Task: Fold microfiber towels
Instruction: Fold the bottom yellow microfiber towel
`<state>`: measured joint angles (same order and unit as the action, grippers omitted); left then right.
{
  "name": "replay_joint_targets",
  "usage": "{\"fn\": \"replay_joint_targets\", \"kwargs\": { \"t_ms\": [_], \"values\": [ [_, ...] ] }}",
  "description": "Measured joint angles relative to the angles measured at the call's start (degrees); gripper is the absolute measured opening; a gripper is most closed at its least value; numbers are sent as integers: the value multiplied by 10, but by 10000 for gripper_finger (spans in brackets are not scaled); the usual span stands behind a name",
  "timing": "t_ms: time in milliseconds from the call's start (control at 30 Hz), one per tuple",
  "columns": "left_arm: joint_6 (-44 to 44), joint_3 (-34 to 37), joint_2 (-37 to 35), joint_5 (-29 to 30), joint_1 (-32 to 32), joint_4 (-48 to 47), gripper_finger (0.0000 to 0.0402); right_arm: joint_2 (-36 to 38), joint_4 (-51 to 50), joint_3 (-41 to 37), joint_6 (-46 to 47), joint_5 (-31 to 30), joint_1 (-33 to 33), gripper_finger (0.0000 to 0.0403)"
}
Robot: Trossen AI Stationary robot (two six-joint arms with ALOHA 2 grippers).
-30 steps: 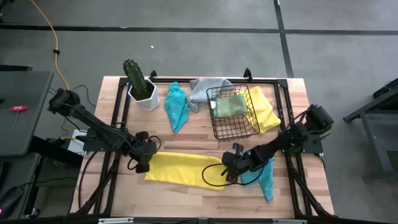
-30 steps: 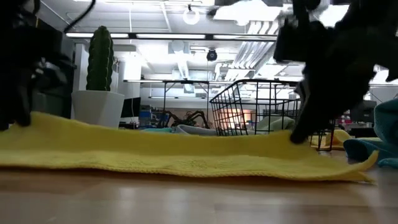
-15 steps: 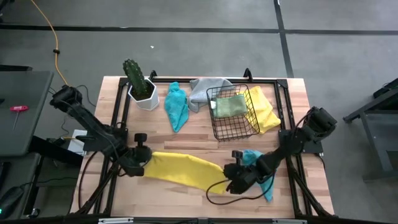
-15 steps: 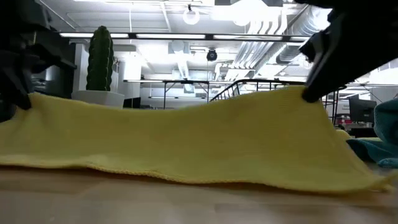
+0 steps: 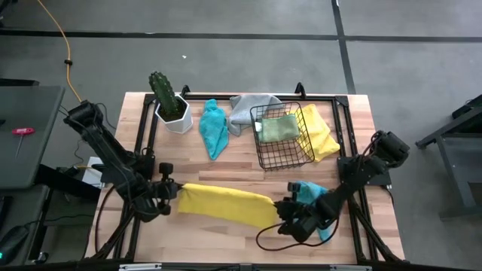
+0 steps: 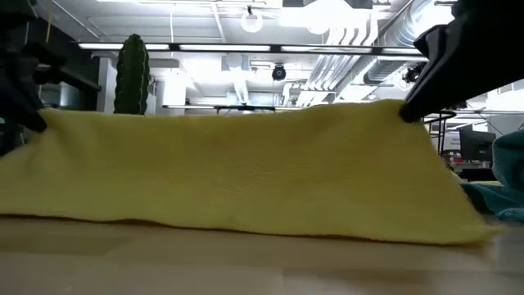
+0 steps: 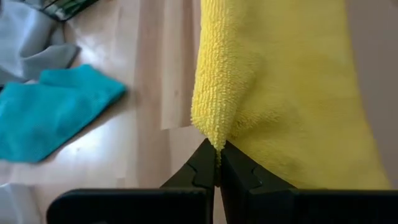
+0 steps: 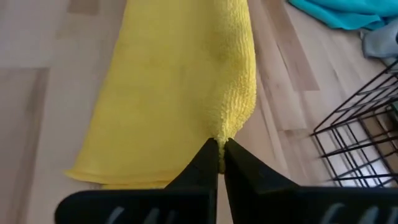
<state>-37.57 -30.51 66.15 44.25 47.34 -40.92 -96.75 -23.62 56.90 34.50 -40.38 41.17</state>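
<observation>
The yellow towel (image 5: pixel 223 204) lies at the table's six o'clock edge, lifted taut; soft, light and limp, it looks best held at corners. The left gripper (image 7: pixel 217 163) and right gripper (image 8: pixel 219 149) each pinch one, at nine and three o'clock.

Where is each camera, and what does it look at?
High view: above the table, looking down; both arms show.
Low view: at tabletop height, facing the lifted yellow towel.
Left wrist view: on the left arm; left claw pinches the towel.
Right wrist view: on the right arm; right claw pinches it too.
All four views share the yellow towel.
</observation>
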Motion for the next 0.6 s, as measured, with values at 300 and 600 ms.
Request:
{"fn": "replay_joint_targets", "kwargs": {
  "t_ms": [300, 600],
  "values": [
    [-49, 48, 36, 83, 0, 11, 0, -5, -10, 0, 7, 16, -7, 0],
    [-47, 48, 100, 58, 0, 25, 0, -55, 80, -1, -20, 73, 1, 0]
  ]
}}
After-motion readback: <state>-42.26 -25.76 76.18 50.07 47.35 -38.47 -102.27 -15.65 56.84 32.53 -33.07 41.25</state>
